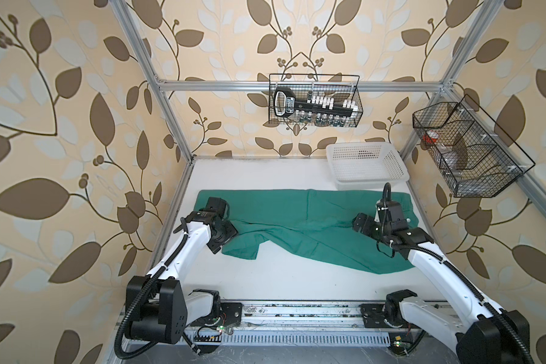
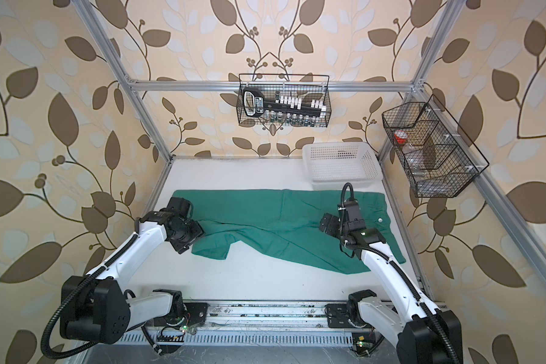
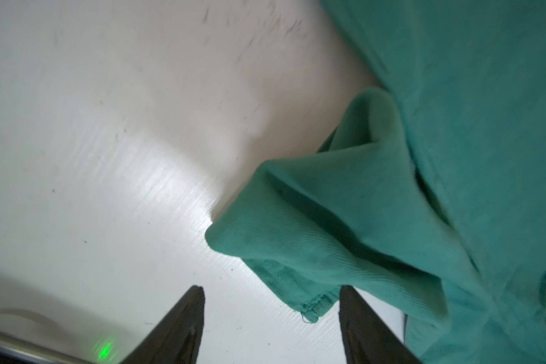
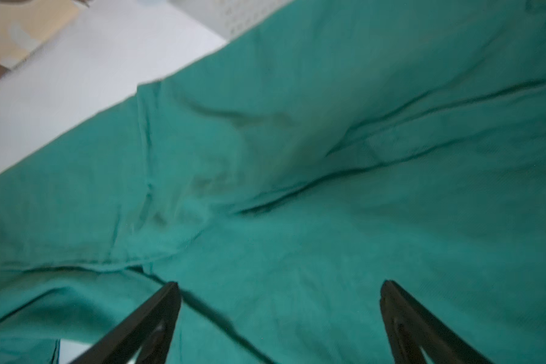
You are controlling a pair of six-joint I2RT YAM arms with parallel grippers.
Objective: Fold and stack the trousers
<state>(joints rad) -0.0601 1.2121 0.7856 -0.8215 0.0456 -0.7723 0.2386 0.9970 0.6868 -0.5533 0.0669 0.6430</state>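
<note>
The teal-green trousers lie spread across the white table, with the waistband at the right and both legs running left. The near leg lies crooked and rumpled. My left gripper is at the left end of the legs. In the left wrist view it is open just above the table. A loose hem corner of the trousers reaches in between its fingers, ungripped. My right gripper hovers over the seat area. In the right wrist view it is wide open, and only flat cloth shows below it.
A white perforated basket stands at the table's back right, just behind the waistband. A black wire basket hangs on the rear frame bar and another on the right frame. Bare table shows in front of the trousers.
</note>
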